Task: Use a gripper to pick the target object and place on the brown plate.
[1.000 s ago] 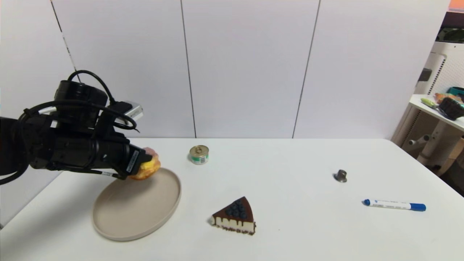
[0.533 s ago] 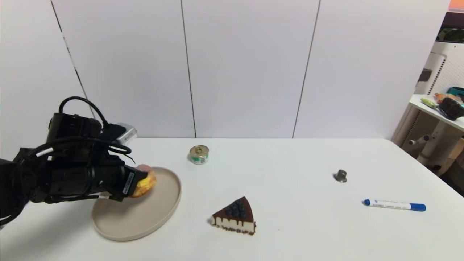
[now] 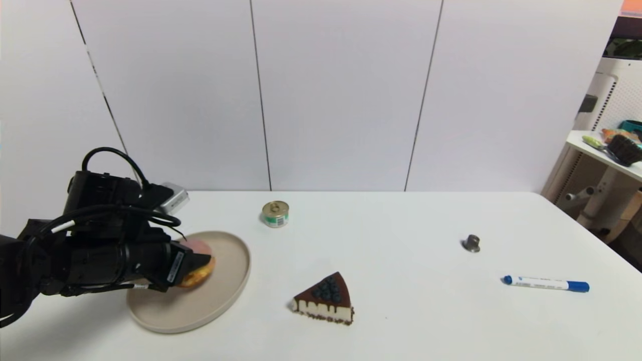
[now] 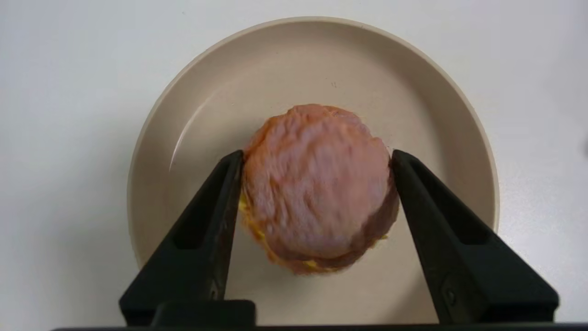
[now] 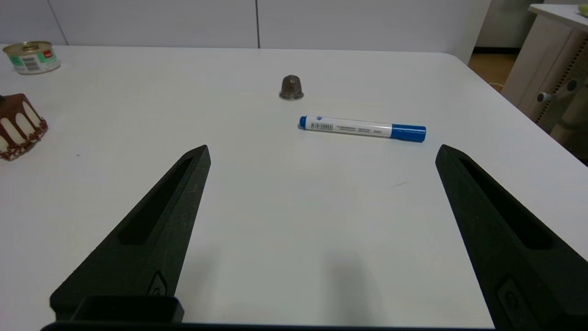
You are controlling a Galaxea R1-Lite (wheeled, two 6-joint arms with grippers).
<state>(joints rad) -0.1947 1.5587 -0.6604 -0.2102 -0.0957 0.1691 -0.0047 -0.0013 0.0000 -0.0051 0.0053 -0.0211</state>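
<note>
The cream puff, golden-orange with a pinkish top, is low over the brown plate at the table's left; I cannot tell whether it touches the plate. My left gripper reaches in from the left and is opening around the puff. In the left wrist view both black fingers stand open at the sides of the puff, with the left gripper centred over the plate. My right gripper is open and empty over bare table, and is out of the head view.
A green-labelled tin can stands behind the plate. A chocolate blueberry cake slice lies to the plate's right. A small metal cap and a blue marker lie at the right. A cluttered side shelf stands beyond the table's right edge.
My left gripper has come down and drawn back with the puff, from above the plate's far rim to low over the plate's middle. Nothing else moved.
</note>
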